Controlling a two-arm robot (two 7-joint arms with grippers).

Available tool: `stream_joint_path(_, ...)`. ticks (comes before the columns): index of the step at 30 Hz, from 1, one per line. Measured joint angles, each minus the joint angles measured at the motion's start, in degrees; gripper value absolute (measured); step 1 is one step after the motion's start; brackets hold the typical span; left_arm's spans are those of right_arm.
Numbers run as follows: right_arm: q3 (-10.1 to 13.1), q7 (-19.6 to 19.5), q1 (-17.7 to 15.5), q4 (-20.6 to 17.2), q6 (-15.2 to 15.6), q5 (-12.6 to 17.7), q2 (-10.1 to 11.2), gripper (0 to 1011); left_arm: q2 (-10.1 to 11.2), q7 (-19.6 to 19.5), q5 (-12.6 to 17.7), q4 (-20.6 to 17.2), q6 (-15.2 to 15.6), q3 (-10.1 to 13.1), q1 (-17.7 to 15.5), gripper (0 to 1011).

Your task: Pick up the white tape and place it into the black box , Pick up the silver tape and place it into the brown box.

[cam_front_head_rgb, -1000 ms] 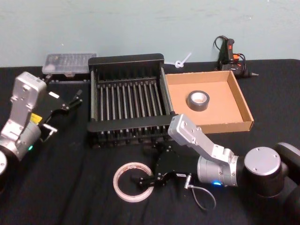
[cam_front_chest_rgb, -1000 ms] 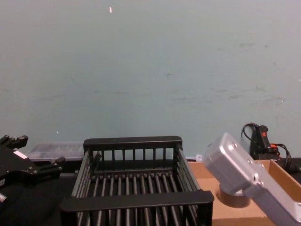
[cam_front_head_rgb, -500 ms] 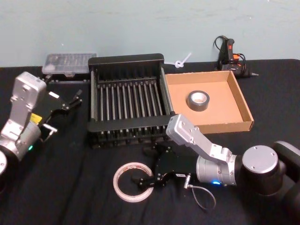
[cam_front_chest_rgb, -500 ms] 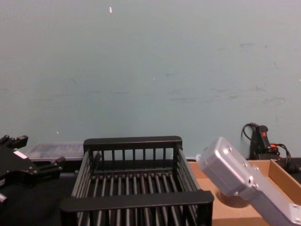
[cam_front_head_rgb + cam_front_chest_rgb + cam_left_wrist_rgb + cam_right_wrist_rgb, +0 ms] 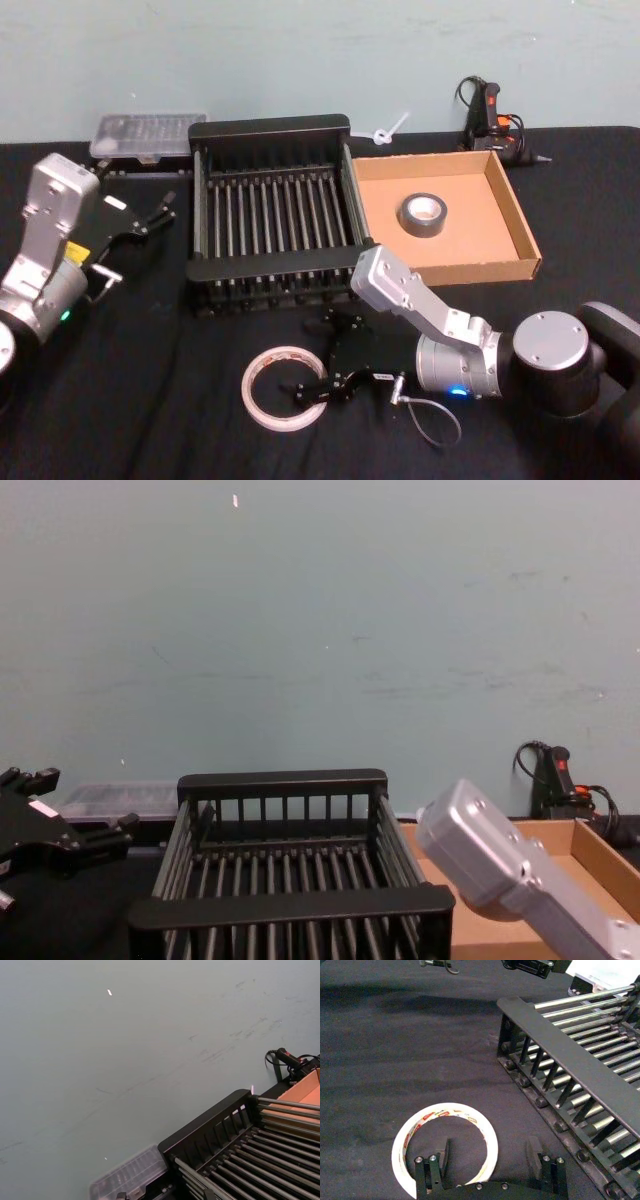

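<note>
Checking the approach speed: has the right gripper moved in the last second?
Yes. In the head view the right gripper has crept down slightly, over the white tape.

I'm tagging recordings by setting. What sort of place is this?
Probably a lab or workshop test bench: a black-draped table against a bare pale wall, with a black box, a brown box and a glue gun on it.
</note>
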Motion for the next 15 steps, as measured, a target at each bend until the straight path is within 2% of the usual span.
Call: stream_joint_path(15,0.0,-0.3,-0.1,0.1,0.1,-0.2,-0.1,1002,0.0,0.0,0.0,0.0,0.0,0.0,0.0,1002)
